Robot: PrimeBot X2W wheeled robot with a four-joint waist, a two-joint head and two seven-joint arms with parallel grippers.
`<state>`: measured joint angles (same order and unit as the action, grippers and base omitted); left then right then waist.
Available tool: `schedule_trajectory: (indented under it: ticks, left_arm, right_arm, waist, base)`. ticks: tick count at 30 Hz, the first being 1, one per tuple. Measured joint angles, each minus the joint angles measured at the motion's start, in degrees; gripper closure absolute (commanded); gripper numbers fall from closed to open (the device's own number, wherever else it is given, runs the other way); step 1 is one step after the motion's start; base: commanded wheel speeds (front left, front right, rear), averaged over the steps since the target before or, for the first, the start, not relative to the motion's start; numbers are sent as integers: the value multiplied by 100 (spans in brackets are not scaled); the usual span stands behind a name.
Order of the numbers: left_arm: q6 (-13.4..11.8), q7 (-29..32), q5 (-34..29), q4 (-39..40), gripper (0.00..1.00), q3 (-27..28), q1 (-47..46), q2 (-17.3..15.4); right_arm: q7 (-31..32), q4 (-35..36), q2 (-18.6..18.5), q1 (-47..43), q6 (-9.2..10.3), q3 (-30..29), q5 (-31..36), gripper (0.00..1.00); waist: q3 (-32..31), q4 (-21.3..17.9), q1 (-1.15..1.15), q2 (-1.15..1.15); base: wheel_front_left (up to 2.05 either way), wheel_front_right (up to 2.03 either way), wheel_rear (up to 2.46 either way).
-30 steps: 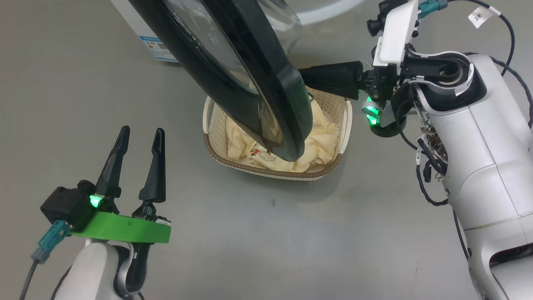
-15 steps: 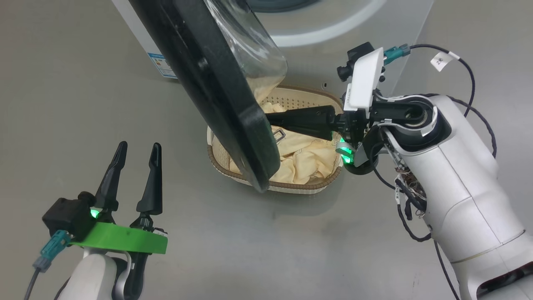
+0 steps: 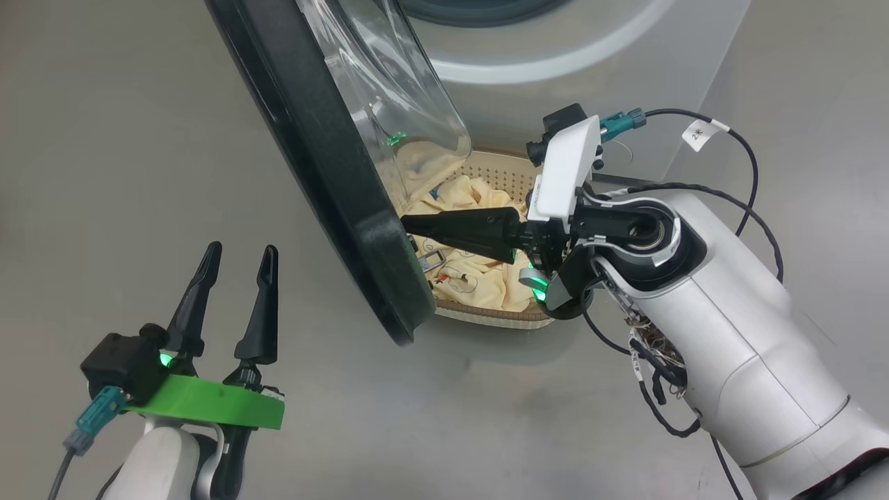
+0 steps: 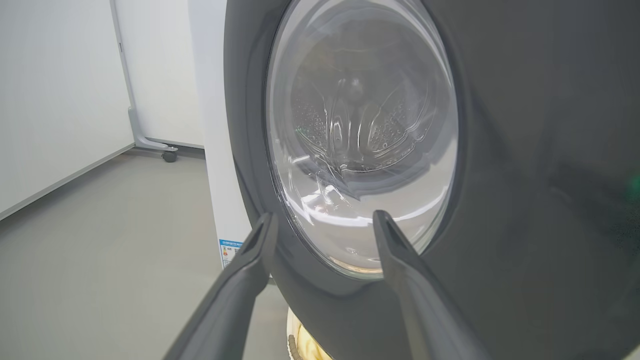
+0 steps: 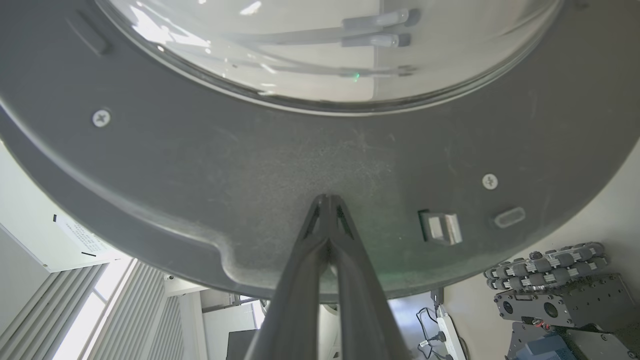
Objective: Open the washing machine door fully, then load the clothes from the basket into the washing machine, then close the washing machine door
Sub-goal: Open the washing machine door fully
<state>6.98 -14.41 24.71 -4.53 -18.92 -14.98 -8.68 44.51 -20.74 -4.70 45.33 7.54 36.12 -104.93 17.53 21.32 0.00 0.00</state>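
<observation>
Item: washing machine door, part-open, swung out over basket on floor at washing machine front.
My right gripper: fingers pinched together, empty, tip against door's inner face beside latch. I judge closed point serves as pusher.
My left gripper: spread wide, empty, outside door.
Clothes: in basket.
Room: open floor beyond door's outer face; door edge overhangs basket's left rim.

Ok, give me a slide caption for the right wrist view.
Shut right gripper set tip-first against the dark inner face of the washing machine door, beside its glass porthole.
</observation>
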Motion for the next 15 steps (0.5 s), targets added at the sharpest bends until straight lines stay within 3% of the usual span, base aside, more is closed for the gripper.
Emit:
schedule_trajectory:
  ticks: [15]
  left_arm:
    - [0, 0, 0, -105, 0, 42, 29, 10]
  right_arm:
    - [-915, 260, 7, -52, -249, 1032, -784, 100]
  waist:
    - [-78, 185, 0, 0]
  base:
    - [0, 0, 0]
